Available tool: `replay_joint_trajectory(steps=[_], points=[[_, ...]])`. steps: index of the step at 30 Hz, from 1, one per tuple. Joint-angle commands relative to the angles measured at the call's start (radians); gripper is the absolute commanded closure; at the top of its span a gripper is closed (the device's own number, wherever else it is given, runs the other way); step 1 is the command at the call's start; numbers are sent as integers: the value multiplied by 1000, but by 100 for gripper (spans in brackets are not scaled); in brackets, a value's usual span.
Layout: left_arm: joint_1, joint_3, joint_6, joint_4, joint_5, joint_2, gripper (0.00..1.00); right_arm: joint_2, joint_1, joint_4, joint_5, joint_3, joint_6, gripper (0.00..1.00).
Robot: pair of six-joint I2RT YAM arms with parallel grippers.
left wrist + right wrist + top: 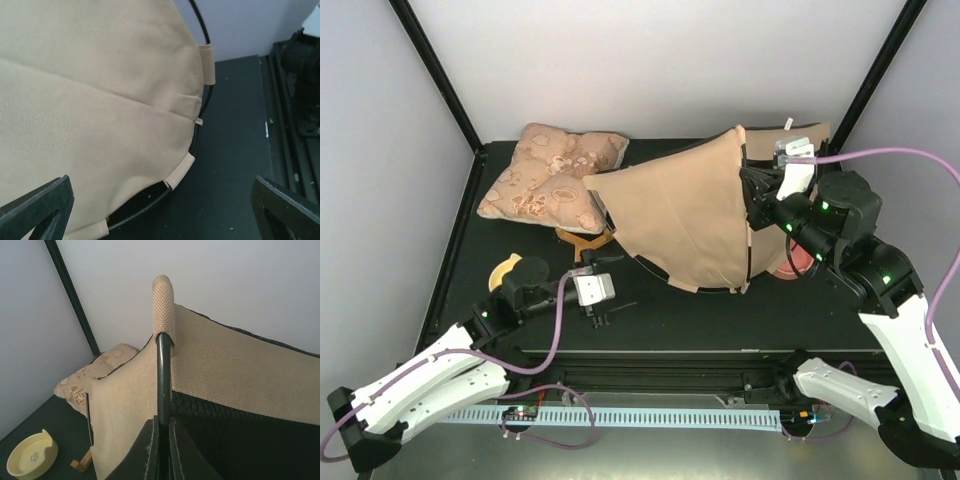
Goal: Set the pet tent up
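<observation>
Scanning from your left, the floral cushion lies at the back corner of the table, the yellow bowl sits nearer you, and your left gripper hangs wide open, holding nothing, just beside the pet tent. That tent's tan canvas stands raised mid-table toward the right, where your right gripper is clamped on its black pole below the canvas-capped tip.

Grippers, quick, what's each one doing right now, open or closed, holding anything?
Left gripper: open, holding nothing.
Right gripper: closed on the tent pole.
</observation>
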Motion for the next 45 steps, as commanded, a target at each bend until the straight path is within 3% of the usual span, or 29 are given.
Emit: replay_joint_trajectory(steps=[1, 11, 28, 31, 34, 37, 39, 43, 44, 45], points=[[-76, 15, 235, 17, -109, 38, 1, 38, 4, -33, -50, 71, 27, 98], [-258, -70, 600, 217, -336, 191, 1, 94, 4, -107, -90, 239, 38, 98], [-359, -164, 1092, 787, -622, 519, 3, 135, 3, -157, -205, 393, 71, 98], [-389, -186, 1187, 956, -705, 599, 11, 147, 2, -167, -216, 413, 75, 99], [-421, -169, 1249, 1114, -816, 704, 36, 150, 3, -171, -220, 422, 72, 99], [-441, -176, 1335, 1294, -845, 774, 55, 152, 3, -175, -214, 419, 70, 99], [-457, -170, 1339, 1317, -842, 785, 59, 155, 3, -180, -212, 418, 66, 99], [-488, -165, 1321, 1325, -823, 771, 58, 159, 3, -183, -202, 412, 62, 99], [-493, -161, 1315, 1320, -823, 766, 60, 159, 3, -183, -197, 410, 60, 99], [-500, -154, 1310, 1313, -824, 761, 69, 160, 3, -183, -189, 409, 57, 98]])
